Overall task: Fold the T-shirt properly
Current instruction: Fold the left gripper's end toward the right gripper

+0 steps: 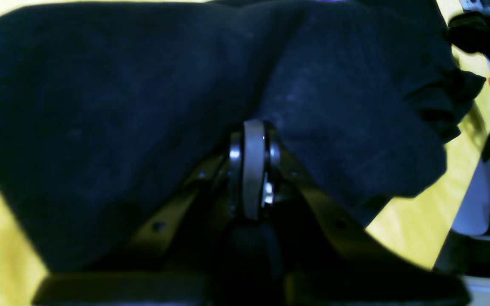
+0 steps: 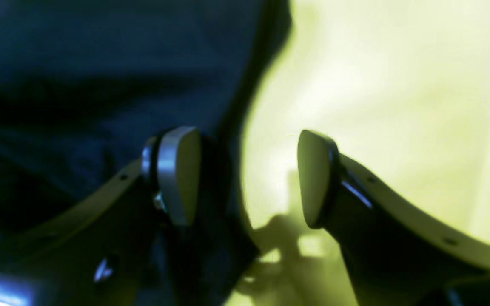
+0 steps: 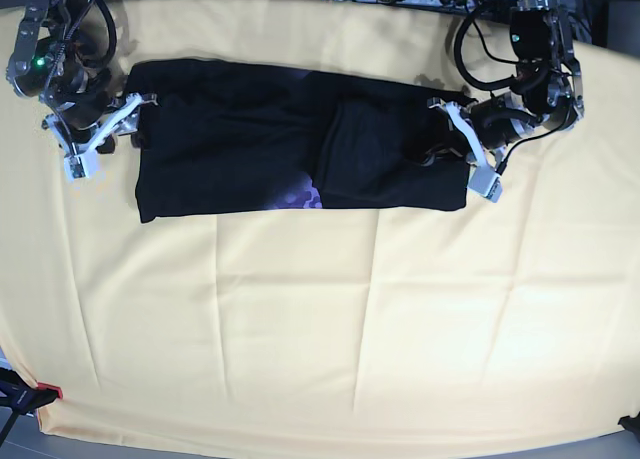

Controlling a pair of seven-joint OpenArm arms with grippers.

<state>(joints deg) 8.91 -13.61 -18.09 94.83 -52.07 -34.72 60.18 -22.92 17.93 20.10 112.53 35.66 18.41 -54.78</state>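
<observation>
The T-shirt (image 3: 300, 154) was laid as a long folded band across the far tabletop (image 3: 320, 309). The left gripper (image 1: 253, 140) fingers were pinched on its edge; the right gripper (image 2: 245, 174) fingers were spread astride the opposite edge. An end-over-end fold seemed due next, calling for a right-hand grasp.

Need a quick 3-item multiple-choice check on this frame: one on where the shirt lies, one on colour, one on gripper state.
1. Where does the T-shirt lie?
A. far half of the table
B. near edge
C. hanging off the table

2. What colour is the cloth under it?
A. white
B. pale yellow
C. grey

3. How do the grippers stand?
A. both open
B. left gripper shut, right gripper open
C. left open, right shut

Key: 1 A, the base view shows it spread near the arms; 2 B, yellow shows all round the shirt; 3 B, the left pads meet, the right ones stand apart.
</observation>
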